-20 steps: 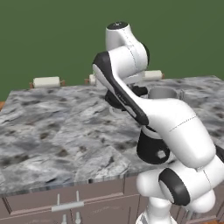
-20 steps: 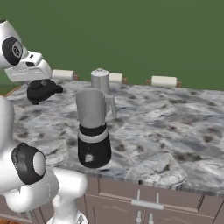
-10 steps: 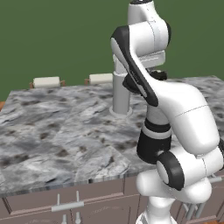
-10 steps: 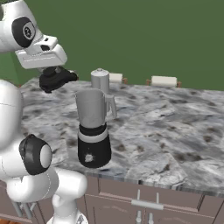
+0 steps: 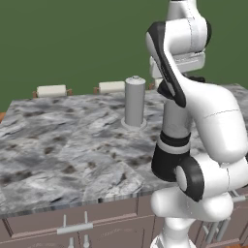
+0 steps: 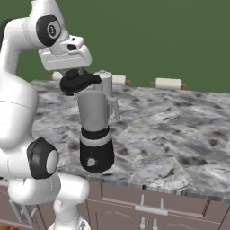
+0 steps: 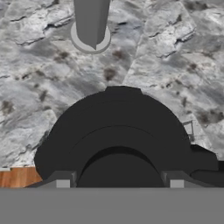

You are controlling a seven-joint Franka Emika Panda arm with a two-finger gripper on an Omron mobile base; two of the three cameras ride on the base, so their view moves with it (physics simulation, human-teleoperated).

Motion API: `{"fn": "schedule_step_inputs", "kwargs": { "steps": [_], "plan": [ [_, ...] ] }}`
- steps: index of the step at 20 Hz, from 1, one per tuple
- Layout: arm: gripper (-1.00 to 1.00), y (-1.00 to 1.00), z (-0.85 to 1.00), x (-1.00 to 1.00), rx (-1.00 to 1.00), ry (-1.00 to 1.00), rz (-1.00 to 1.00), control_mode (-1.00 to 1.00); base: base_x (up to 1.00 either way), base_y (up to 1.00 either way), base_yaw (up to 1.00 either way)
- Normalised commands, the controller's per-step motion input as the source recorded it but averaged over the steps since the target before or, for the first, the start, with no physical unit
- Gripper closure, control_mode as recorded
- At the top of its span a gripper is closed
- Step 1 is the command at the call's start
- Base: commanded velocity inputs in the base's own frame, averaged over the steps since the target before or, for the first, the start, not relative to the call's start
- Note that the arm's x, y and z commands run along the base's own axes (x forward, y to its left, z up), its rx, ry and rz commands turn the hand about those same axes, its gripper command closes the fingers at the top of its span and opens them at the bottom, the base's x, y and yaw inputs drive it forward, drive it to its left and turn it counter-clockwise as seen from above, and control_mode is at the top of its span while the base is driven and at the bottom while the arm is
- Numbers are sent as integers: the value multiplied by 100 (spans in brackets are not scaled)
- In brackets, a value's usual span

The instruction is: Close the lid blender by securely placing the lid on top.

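Lid: the lid (image 6: 79, 82) is being carried in the jaws, hanging just above and slightly to the arm's side of the jar's open rim, so it is not yet seated.
Jaws: the gripper (image 7: 119, 183) is clamping the lid's raised centre knob, which is keeping the disc roughly level for setting down.
Blender: the blender (image 6: 95, 130) is standing upright near the front edge of the table (image 6: 179, 134), handle facing away from the arm, its mouth uncovered.
Arm pose: the arm is rising high from the base and folding over, with the hand pointing down over the jar.
Other cylinder: the slim grey canister (image 5: 135, 102) is standing farther back, apart from the blender.
Judgement: a small sideways correction looks needed before lowering.
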Motion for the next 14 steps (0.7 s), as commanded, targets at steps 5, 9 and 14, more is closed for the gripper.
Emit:
{"fn": "schedule_step_inputs", "kwargs": {
  "steps": [5, 9, 14],
  "plan": [
    [100, -60, 1, 1, 0, 1, 1, -100, 0, 0, 0],
    [100, -27, -9, 2, 0, 1, 3, -100, 0, 0, 0],
    [100, 0, -9, 23, 1, 6, 5, -100, 0, 0, 0]
  ]
}}
